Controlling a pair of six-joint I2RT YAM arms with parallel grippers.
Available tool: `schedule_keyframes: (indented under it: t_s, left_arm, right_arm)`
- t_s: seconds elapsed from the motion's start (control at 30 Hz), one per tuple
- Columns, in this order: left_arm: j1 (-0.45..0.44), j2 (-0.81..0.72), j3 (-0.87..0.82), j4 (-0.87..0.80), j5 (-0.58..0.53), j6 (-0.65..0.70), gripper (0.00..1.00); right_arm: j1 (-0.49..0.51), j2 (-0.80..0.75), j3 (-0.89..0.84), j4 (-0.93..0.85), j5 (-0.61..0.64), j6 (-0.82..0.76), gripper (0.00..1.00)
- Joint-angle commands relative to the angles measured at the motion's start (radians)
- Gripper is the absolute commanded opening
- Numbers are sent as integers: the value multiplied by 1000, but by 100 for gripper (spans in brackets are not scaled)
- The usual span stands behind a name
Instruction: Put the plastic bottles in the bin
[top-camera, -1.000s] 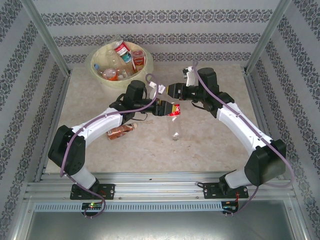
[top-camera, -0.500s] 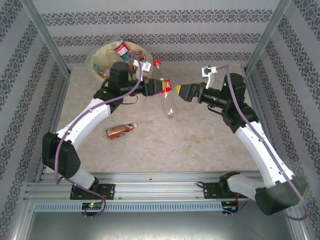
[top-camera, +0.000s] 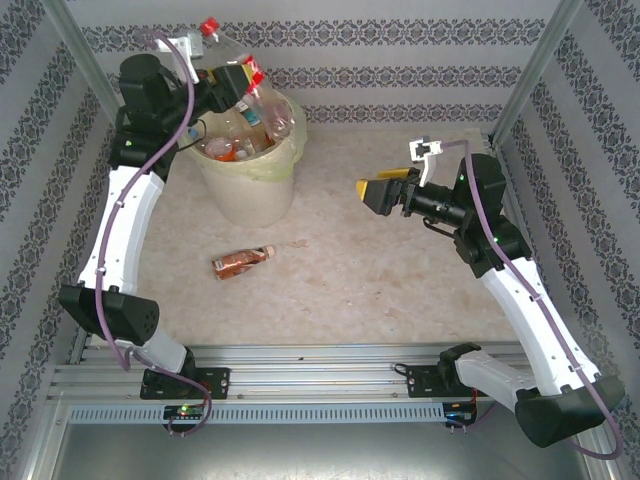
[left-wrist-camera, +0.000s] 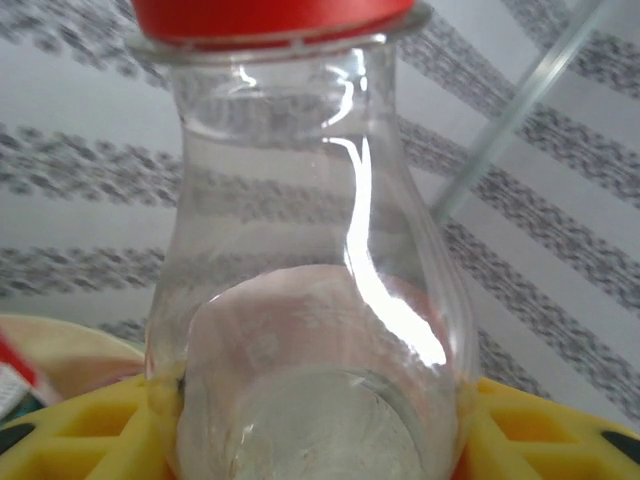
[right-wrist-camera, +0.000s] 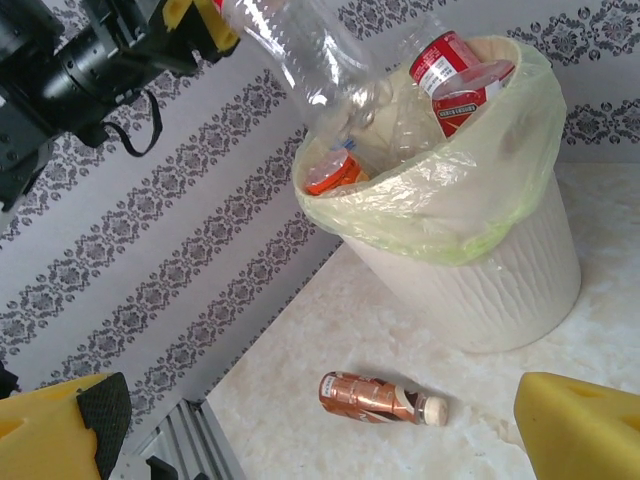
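Brown bottle (top-camera: 243, 262) on its side on the table (top-camera: 380, 290), near the front, touching nothing. Farther back on the right, right gripper (top-camera: 370, 193): wide open, nothing in it, off the table. Farther back on the left, cream bin (top-camera: 250, 195) with a yellow bag, many bottles (top-camera: 240, 140) inside. Farthest and highest, left gripper (top-camera: 238, 80): squeezing a clear bottle (left-wrist-camera: 310, 300) with a red cap, tilted over the bin.
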Motion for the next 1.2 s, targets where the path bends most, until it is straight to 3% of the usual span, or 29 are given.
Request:
schedule_keyframes:
  t_s: [0.0, 0.43, 0.77, 1.17]
  left_arm:
    - [20, 55, 95, -118, -107, 104, 55]
    - [30, 140, 173, -271, -174, 278, 56]
    - [24, 226, 206, -356, -111, 326, 58]
    - [-13, 257, 72, -249, -135, 284, 61]
  right_arm:
    - [11, -15, 22, -15, 12, -36, 98]
    - [63, 25, 60, -70, 132, -96, 98]
    - [66, 16, 26, -66, 149, -93, 98]
    - [70, 19, 23, -94, 155, -104, 98]
